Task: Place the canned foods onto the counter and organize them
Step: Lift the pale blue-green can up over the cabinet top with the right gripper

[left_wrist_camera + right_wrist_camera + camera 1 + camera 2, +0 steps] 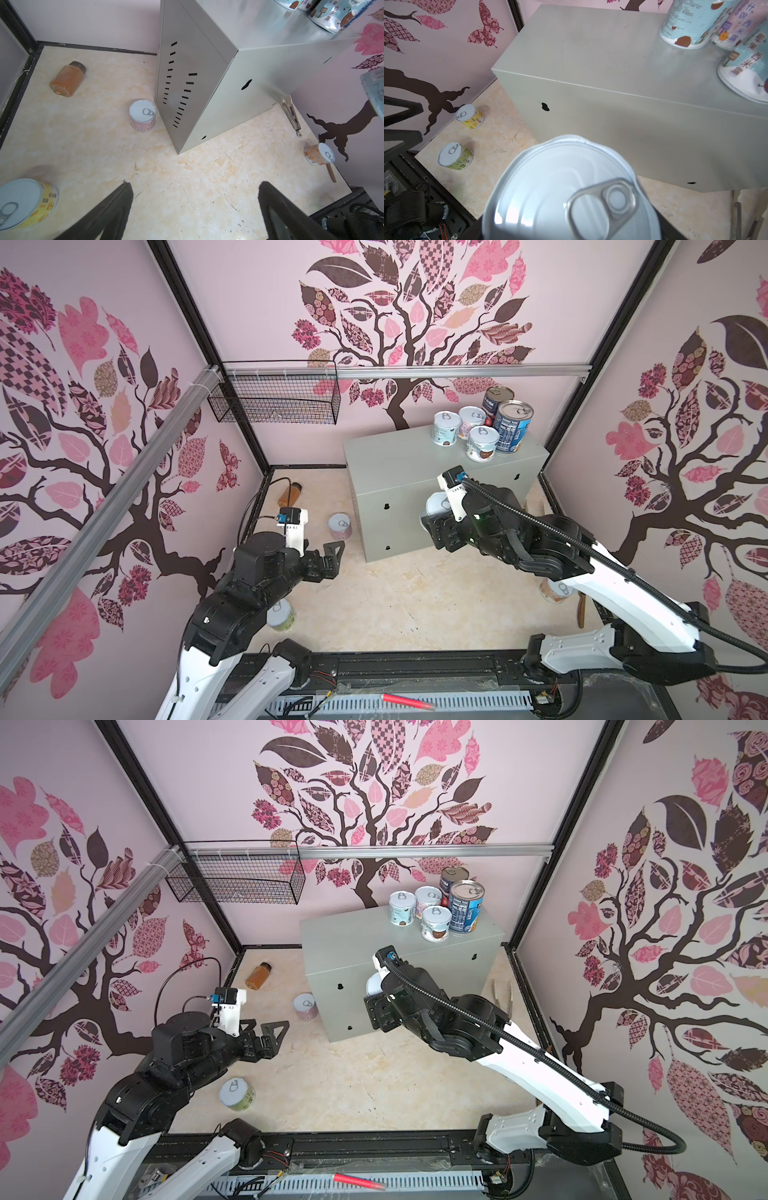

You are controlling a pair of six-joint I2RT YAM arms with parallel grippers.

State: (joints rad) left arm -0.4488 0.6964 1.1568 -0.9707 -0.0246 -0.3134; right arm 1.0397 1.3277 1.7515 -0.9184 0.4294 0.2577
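Right claw (432, 512): closed on a short white-lidded can. The held can (560, 182) has its lid and pull-tab towards the wrist camera, and the label is not readable. It is off the floor, in front of the front face of the worktop (399, 460). It is not over the top surface as far as both top views show.

Left claw (195, 207): jaws wide apart, nothing between them. It hangs over the bare marbled floor (187, 176), apart from every can.

On the worktop, bunched at the far right corner:
- three short cans (471, 423), pale blue and lilac labels
- blue-label tall can (514, 427)
- red-label tall can (496, 404), behind the blue one

The group is tight, touching or nearly so. The rest of the top is bare.

On the floor, all upright:
- pink can (340, 526), just beside the worktop's left end
- green can (237, 1094), near the left arm
- yellow can (25, 203), close to the left wrist, hidden in the top views
- orange can (319, 154), by the right wall

The amber bottle (291, 495) lies on its side in the far left corner and is not part of the count.

Tally: five placed, one in transit, four to go, so the task looks roughly half done.

Next move (judgement): raise the held can above the front edge and set it beside the cluster. The nearest short can is the one at risk of a knock. The three left-side cans look to suit the left claw, and the orange one the right.
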